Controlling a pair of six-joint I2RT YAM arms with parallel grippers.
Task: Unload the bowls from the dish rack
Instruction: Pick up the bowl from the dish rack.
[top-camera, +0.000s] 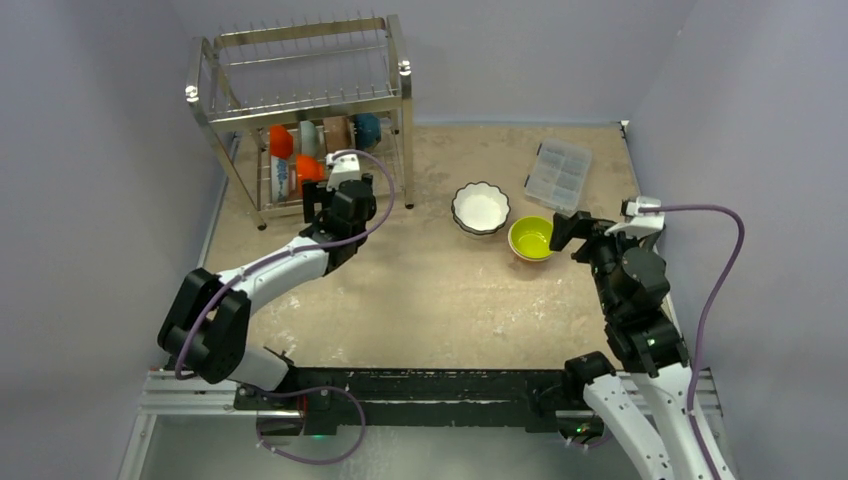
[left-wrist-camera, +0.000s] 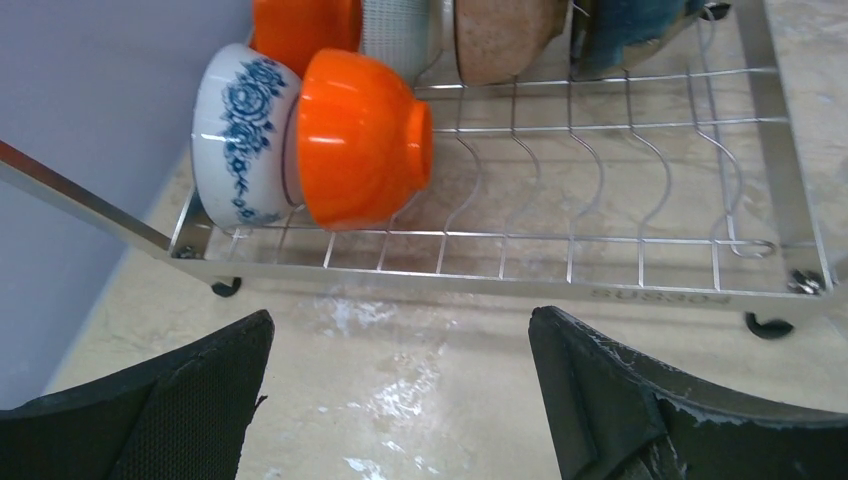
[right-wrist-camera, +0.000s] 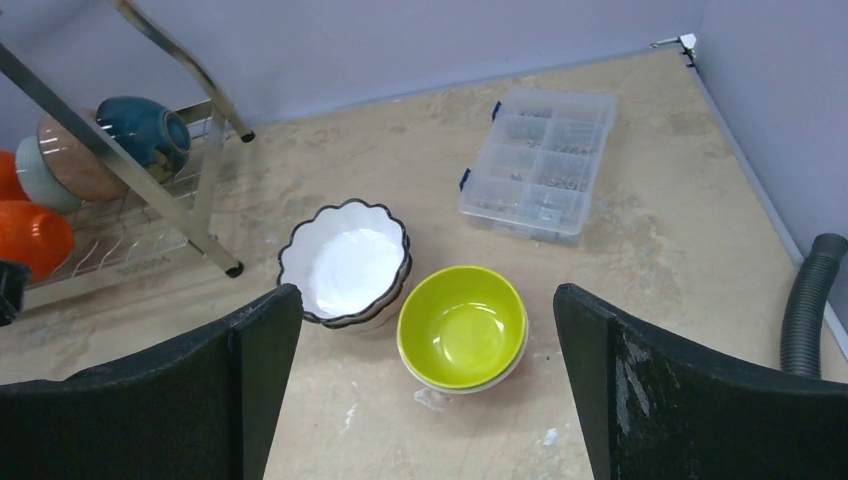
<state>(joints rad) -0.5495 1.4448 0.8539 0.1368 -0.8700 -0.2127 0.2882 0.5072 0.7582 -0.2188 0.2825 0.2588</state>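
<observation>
The dish rack (top-camera: 406, 130) stands at the far left corner of the table (top-camera: 420, 300). On its lower tier 6 bowls stand on edge in 2 rows. A front pair sits at the left end, the outer bowl (left-wrist-camera: 240, 135) pressed against the inner bowl (left-wrist-camera: 360, 140) on its right. The back row (top-camera: 335, 133) of 4 runs rightward behind them.

Right of the rack, 2 more bowls sit side by side: the left table bowl (right-wrist-camera: 345, 262) just beside the right table bowl (right-wrist-camera: 462, 325), which lies slightly nearer. Behind and right of these lies a compartment box (right-wrist-camera: 540, 165).

The left gripper (left-wrist-camera: 400, 315) sits just before the lower tier; the right gripper (right-wrist-camera: 425, 292) is right of the table bowls.
</observation>
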